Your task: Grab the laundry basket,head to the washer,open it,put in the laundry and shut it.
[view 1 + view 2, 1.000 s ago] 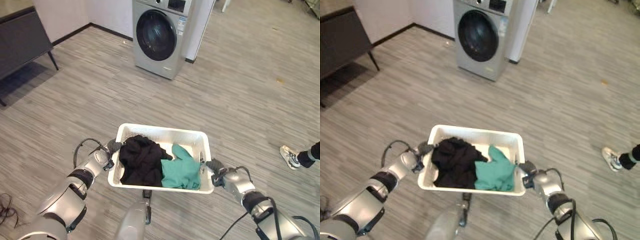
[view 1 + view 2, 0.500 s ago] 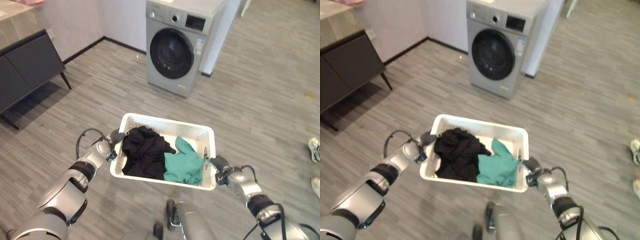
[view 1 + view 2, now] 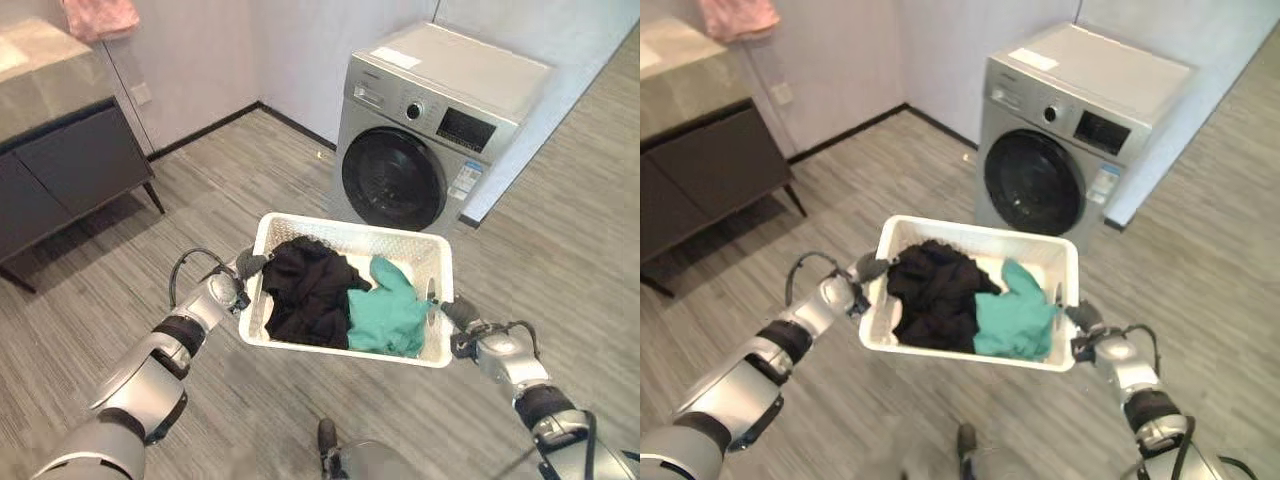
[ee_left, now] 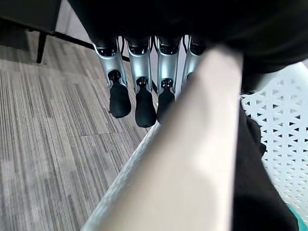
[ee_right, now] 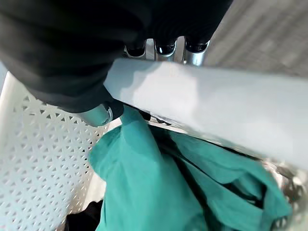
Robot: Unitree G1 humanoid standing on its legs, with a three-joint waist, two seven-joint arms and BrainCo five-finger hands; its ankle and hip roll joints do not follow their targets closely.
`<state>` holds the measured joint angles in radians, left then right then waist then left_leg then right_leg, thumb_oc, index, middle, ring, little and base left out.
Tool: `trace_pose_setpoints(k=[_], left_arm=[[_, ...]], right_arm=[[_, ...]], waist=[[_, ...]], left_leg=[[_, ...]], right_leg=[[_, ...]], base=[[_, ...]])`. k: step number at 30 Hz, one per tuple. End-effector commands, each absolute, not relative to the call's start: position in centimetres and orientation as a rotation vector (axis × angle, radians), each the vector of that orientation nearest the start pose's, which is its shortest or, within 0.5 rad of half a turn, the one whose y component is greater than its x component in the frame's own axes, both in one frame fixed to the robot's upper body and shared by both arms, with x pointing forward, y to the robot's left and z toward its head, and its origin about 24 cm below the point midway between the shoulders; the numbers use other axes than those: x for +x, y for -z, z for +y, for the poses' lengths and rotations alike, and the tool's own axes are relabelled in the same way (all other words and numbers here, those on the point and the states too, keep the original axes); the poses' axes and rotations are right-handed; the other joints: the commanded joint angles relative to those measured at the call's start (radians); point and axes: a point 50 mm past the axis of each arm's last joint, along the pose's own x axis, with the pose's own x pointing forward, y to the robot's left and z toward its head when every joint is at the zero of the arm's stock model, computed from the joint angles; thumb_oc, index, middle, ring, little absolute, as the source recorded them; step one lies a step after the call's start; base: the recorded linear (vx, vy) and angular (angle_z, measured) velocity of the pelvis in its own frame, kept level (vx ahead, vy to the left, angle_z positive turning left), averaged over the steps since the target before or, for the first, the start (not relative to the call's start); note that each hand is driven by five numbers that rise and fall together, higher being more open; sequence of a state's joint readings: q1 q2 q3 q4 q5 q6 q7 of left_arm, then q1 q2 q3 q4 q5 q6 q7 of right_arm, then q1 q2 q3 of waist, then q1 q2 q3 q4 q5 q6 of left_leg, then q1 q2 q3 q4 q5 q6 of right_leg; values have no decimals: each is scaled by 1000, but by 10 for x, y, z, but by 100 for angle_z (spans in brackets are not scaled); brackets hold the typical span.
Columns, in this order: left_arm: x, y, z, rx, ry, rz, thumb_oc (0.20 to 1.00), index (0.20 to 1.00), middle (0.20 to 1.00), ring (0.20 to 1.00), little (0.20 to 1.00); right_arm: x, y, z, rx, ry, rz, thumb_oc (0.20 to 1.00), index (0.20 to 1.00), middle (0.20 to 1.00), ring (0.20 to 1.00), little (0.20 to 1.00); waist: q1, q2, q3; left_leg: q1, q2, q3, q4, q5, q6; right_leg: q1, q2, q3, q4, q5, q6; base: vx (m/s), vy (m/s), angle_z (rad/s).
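a: what stands far ahead?
b: the washer (image 3: 430, 140), door closed; a dark cabinet (image 3: 60, 175) far left.
a: and the basket (image 3: 420, 252)?
b: held up near, black garment (image 3: 305, 290) left, teal garment (image 3: 390, 310) right. left hand (image 4: 139, 96) and right hand (image 5: 103, 114) each clamp a side rim.

Left arm: reaches forward from your lower left, left hand (image 3: 248, 268) hooked on the basket (image 3: 438, 268) rim, fingers (image 4: 119, 98) outside | Right arm: extended from lower right, right hand (image 3: 455, 312) curled over the opposite rim, thumb (image 5: 98, 114) inside.
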<state>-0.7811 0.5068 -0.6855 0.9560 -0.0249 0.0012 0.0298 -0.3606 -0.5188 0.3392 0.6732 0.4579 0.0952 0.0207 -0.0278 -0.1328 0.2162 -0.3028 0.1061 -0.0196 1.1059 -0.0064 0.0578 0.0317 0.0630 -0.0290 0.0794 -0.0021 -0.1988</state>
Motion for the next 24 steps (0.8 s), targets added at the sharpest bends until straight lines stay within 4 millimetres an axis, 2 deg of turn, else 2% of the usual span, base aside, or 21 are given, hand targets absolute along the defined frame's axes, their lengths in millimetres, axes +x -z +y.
trace_pose_setpoints(k=[1,2,3,4,6,7,9,12,15,20,24], left_arm=[[383,-85,212,927,114,199,200,200,200,200,200],[382,-83,210,913,120,194,200,200,200,200,200],[382,-83,210,914,121,194,200,200,200,200,200],[380,-82,213,910,115,195,200,200,200,200,200],[378,-78,219,912,112,209,200,200,200,200,200],[377,-77,221,914,109,216,200,200,200,200,200],[375,-74,223,913,108,226,200,200,200,200,200],[371,-66,231,911,90,258,200,200,200,200,200],[369,-62,232,923,87,262,200,200,200,200,200],[370,-67,233,910,80,240,200,200,200,200,200],[370,-67,233,907,77,236,200,200,200,200,200]], right_arm=[[295,-15,-252,-135,-53,348,200,200,200,200,200],[291,-11,-252,-139,-51,351,200,200,200,200,200],[291,-11,-252,-139,-51,351,200,200,200,200,200],[291,-9,-247,-142,-62,349,200,200,200,200,200],[293,-6,-243,-148,-72,355,200,200,200,200,200],[293,-5,-243,-148,-70,361,200,200,200,200,200],[293,-2,-243,-149,-74,371,200,200,200,200,200],[294,-3,-238,-143,-90,363,200,200,200,200,200],[289,-2,-243,-105,-45,339,200,200,200,200,200],[285,2,-250,-127,-23,354,200,200,200,200,200],[284,2,-254,-137,-5,351,200,200,200,200,200]], waist=[[6,27,-30],[37,36,-14],[37,31,-16],[69,45,-12],[98,59,-12],[103,63,-9],[100,72,-8],[98,92,-26],[81,102,-51],[73,118,-63],[72,118,-66]], left_leg=[[77,26,-17,-301,15,-64],[37,4,-15,-442,16,-81],[38,-1,-12,-451,24,-81],[54,-45,-75,-664,39,-100],[82,-70,-179,-819,61,-130],[87,-71,-205,-850,74,-138],[107,-59,-202,-884,78,-142],[164,-31,-160,-925,63,-143],[213,-42,-119,-970,47,-133],[235,-57,-94,-1009,34,-113],[231,-65,-91,-1012,28,-106]], right_leg=[[-3,-71,-13,-20,36,215],[35,-51,10,-14,10,222],[33,-55,10,-15,12,222],[61,-39,44,-16,-11,234],[92,-22,83,-14,-34,244],[104,-19,98,-8,-43,244],[114,-14,111,2,-60,245],[126,-26,146,14,-84,253],[129,-71,156,8,-86,273],[112,-103,171,0,-81,292],[108,-115,167,-10,-78,299]], base=[[381,-29,-30],[194,11,-31],[422,99,-48],[350,121,-83],[368,127,-116],[251,105,-106],[161,86,-86],[164,149,-116],[160,217,-49],[36,124,-15],[10,63,1]])
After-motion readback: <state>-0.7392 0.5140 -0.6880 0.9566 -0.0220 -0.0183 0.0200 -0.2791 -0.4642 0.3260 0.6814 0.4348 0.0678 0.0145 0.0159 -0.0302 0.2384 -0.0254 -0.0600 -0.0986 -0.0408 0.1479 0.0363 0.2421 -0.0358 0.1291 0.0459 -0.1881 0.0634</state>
